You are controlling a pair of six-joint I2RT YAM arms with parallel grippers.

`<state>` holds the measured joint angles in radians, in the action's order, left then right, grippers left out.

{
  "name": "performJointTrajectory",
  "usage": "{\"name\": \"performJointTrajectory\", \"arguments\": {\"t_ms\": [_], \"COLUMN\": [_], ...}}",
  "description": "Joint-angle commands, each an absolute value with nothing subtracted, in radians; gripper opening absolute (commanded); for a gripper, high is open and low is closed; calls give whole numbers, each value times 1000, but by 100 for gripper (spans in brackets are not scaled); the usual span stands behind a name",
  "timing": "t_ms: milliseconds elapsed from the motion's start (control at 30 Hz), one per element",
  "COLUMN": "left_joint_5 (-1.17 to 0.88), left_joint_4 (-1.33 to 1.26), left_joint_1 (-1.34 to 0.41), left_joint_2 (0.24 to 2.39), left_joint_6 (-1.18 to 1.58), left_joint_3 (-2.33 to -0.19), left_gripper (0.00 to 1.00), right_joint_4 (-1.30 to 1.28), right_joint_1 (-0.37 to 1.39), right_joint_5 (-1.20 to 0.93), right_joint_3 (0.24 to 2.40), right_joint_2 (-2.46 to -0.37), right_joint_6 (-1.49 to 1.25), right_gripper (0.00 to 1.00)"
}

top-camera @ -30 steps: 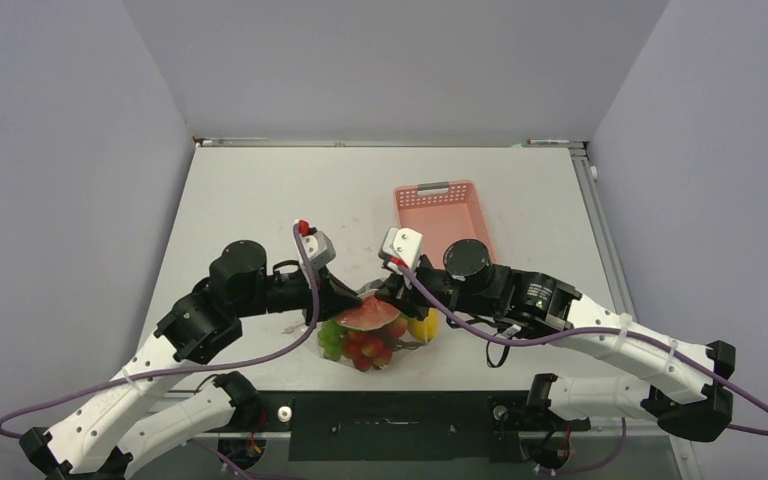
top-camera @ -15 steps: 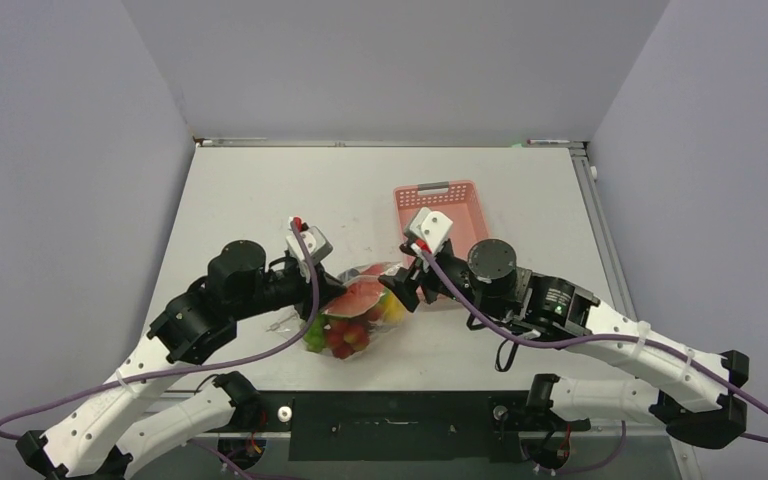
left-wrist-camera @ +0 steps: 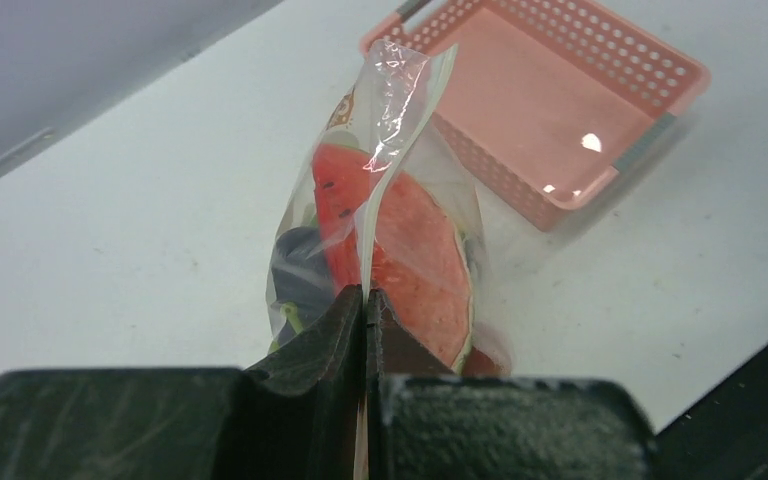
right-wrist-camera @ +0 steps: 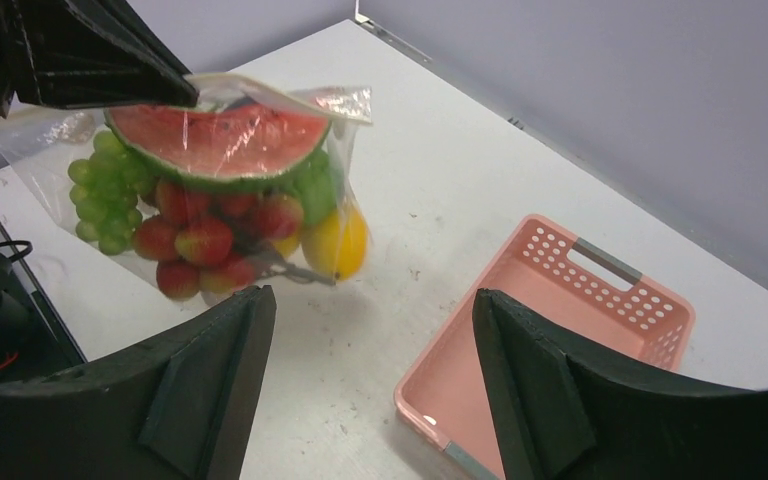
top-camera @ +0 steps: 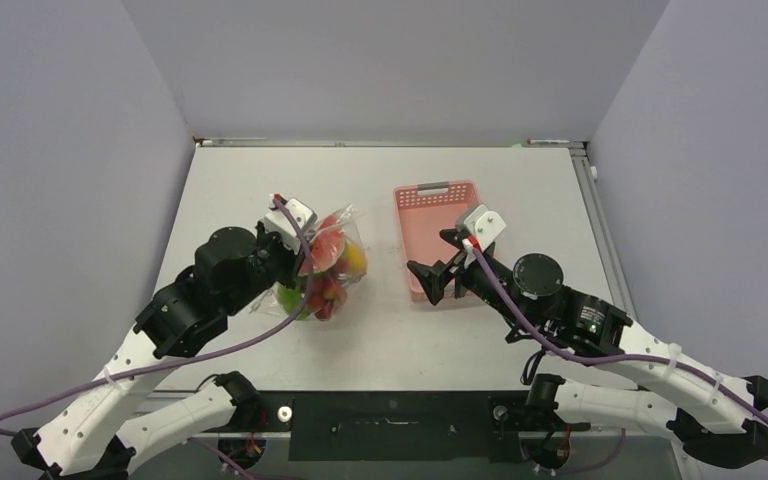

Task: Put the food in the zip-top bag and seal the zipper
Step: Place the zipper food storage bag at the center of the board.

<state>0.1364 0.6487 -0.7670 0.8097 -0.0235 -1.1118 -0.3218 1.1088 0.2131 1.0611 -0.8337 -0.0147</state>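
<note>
The clear zip-top bag (top-camera: 327,268) hangs above the table's left half, and my left gripper (top-camera: 303,262) is shut on its top edge. Inside it is the food: a watermelon slice (right-wrist-camera: 222,140), green grapes (right-wrist-camera: 100,195), red strawberries (right-wrist-camera: 200,240) and a yellow fruit (right-wrist-camera: 338,243). The zipper (right-wrist-camera: 260,92) runs along the bag's top; how far it is sealed is unclear. In the left wrist view my left gripper (left-wrist-camera: 365,300) pinches the plastic edge of the bag (left-wrist-camera: 390,200). My right gripper (top-camera: 438,282) stands open and empty, to the right of the bag and apart from it.
An empty pink lattice basket (top-camera: 440,225) lies right of centre, just behind my right gripper (right-wrist-camera: 370,370), and its near corner (right-wrist-camera: 550,340) lies below the right finger. Purple cables trail along both arms.
My right gripper let go of the bag, opened and drew back to the right toward the basket. My left arm lifted the filled bag and carried it back and to the left.
</note>
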Motion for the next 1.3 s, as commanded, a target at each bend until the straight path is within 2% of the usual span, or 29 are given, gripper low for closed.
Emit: {"name": "performJointTrajectory", "arguments": {"t_ms": [0,300,500,867,1267], "left_joint_5": [393,646,693,506,349], "left_joint_4": [549,407,286,278,230], "left_joint_1": [-767,-725,-665,-636,-803], "left_joint_2": [823,900,987,1242,1269], "left_joint_6": [-127,-292,-347,-186,84], "left_joint_3": [-1198,-1184,-1095,-1058,-932], "left_gripper": [0,0,0,0,0], "right_joint_4": [-266,-230,-211,-201,-191], "right_joint_1": [1100,1088,1080,1072,1069], "right_joint_5": [250,214,182,171,169], "right_joint_3": [1041,1000,987,938,934], "right_joint_2": [-816,-813,-815,-723,-741], "right_joint_6": [-35,-31,-33,-43,-47], "right_gripper": [73,76,76,79,81]}}
